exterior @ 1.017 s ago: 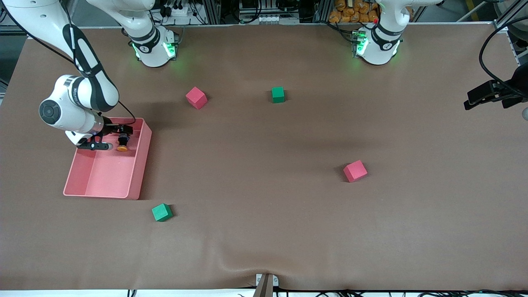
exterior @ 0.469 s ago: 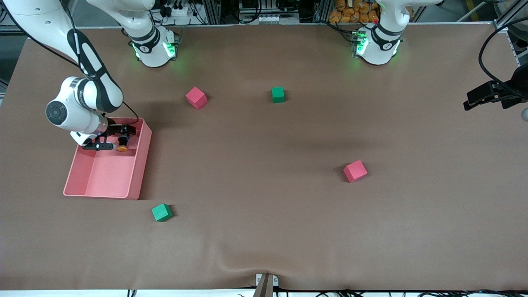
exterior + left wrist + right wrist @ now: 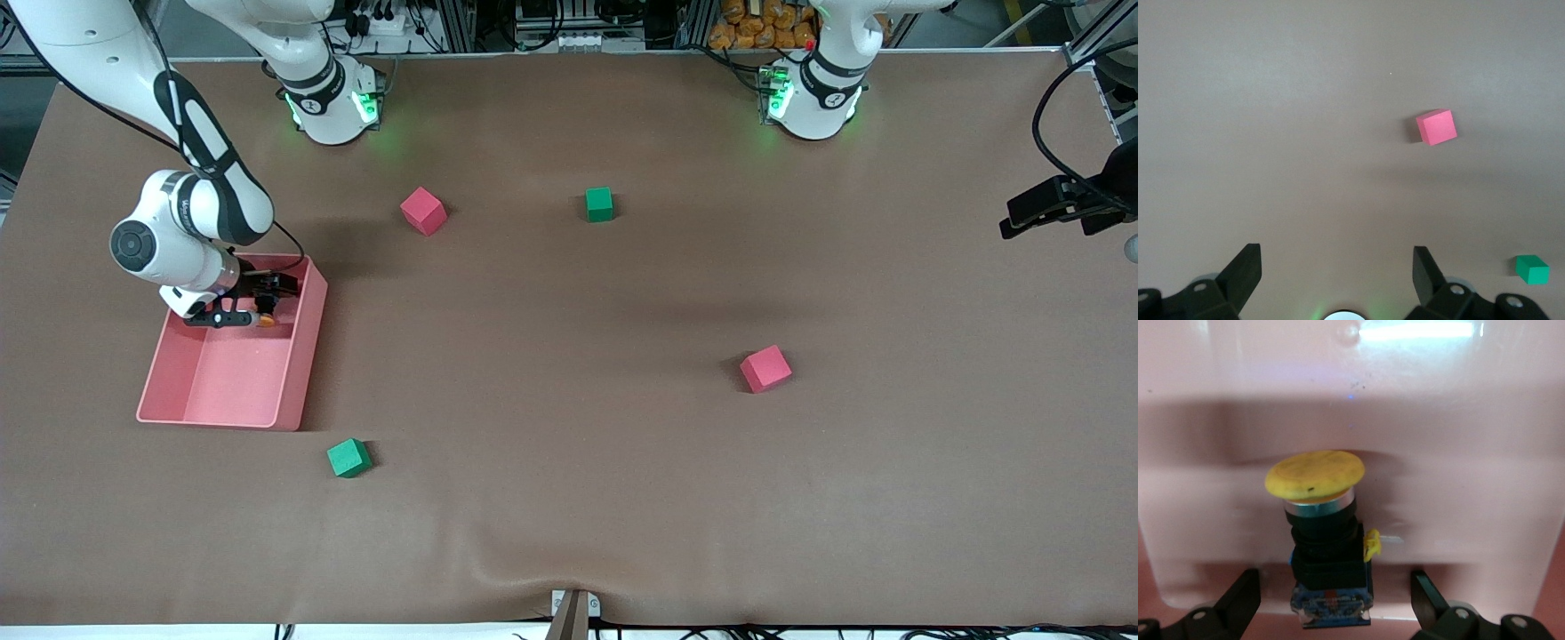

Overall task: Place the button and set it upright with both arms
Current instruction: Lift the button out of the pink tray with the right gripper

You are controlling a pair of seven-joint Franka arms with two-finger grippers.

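Since a second ago the right arm has lowered its gripper a little, and its wrist now sits over the upper part of the pink tray (image 3: 302,373) at the right arm's end of the table. Nothing else on the table has shifted.

Going from the right arm's end: the right gripper (image 3: 253,302) reaches low into the tray near its farther wall. Its fingers (image 3: 1238,603) stand wide apart, one on each side of the button (image 3: 1325,540), with clear gaps to the button's black body, so nothing is clamped. The button lies on its side on the tray floor (image 3: 264,317), between those fingers; the round orange-yellow cap faces the open middle of the tray and the blocky base points back toward the wrist. A small blue part shows at the base, and a scrap of yellow sticks out beside the body. No writing on it can be read.

Near the tray's nearer corner lies a green cube (image 3: 348,458). Farther from the camera, a pink cube (image 3: 423,211) rests beside a second green cube (image 3: 599,204). Toward the left arm's end lies another pink cube (image 3: 765,368).

The left arm waits. Its left gripper (image 3: 1338,277) hangs over bare table at the left arm's end, seen only at the edge of the front view; the fingers are spread wide with nothing between them. A tiny mark shows on each arm base, too small to read.
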